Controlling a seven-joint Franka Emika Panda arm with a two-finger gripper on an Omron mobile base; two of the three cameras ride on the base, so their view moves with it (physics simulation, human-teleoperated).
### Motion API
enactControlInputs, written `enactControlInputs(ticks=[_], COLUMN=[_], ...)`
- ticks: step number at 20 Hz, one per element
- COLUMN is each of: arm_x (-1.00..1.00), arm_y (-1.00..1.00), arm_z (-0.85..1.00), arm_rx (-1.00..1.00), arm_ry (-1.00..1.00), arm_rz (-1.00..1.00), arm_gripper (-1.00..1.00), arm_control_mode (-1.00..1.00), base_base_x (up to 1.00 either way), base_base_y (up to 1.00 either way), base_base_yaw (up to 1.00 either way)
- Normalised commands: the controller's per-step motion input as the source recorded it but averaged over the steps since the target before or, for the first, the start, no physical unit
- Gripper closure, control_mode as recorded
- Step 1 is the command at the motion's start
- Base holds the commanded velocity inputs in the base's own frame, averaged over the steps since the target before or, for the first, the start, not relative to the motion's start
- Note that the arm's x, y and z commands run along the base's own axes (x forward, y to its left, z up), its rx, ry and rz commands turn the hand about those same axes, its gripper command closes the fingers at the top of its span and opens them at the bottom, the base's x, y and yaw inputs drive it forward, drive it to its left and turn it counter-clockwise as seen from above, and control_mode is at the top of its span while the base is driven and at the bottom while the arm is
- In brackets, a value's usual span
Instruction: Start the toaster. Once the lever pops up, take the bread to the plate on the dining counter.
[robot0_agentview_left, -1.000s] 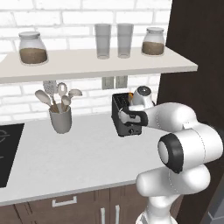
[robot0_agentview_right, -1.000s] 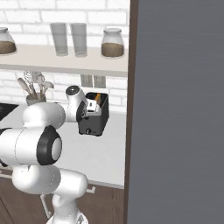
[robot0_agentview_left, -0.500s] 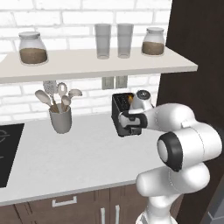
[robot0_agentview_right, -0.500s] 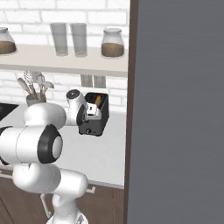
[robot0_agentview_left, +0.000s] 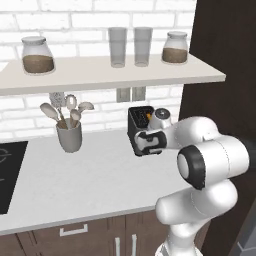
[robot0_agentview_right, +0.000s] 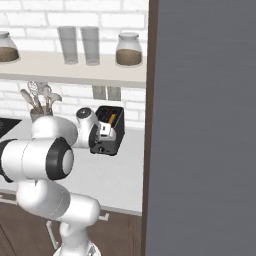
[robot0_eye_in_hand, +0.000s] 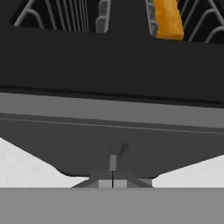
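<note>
The hand (robot0_agentview_left: 148, 142) is pressing against the toaster's (robot0_agentview_left: 137, 121) front face on the worktop (robot0_agentview_left: 85, 180), bread (robot0_agentview_left: 148, 117) sitting inside.

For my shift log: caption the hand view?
Shut end effector at the toaster front face, bread in one slot.

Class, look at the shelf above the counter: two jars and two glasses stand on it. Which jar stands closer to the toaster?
The jar at the right end of the shelf, almost above the toaster. The other jar stands at the far left end, above the utensil cup.
</note>
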Motion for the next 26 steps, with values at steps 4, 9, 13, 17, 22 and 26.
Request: enactControlInputs(ticks=[4,9,13,17,22,26], arm_x=[-0.18,-0.98,-0.74,-0.11,0.01,0.04], arm_y=[0.0,-0.15,-0.13,-0.02,0.0,-0.01], arm_z=[-0.46,0.75,1.0,1.0,1.0,1.0], arm_rx=[0.0,0.06,0.11,0.08,0.03,0.0], arm_ry=[-0.01,-0.26,-0.27,-0.16,-0.02,0.08], arm_rz=[-0.02,-0.06,-0.05,-0.01,0.0,-0.03], arm_gripper=[1.0,1.0,1.0,1.0,-1.0,-1.0], arm_control_mode=[-1.0,-1.0,-1.0,-1.0,-1.0,-1.0], base_base_x=[0.0,0.0,0.0,0.0,0.0,0.0], base_base_y=[0.0,0.0,0.0,0.0,0.0,0.0], base_base_yaw=[0.0,0.0,0.0,0.0,0.0,0.0])
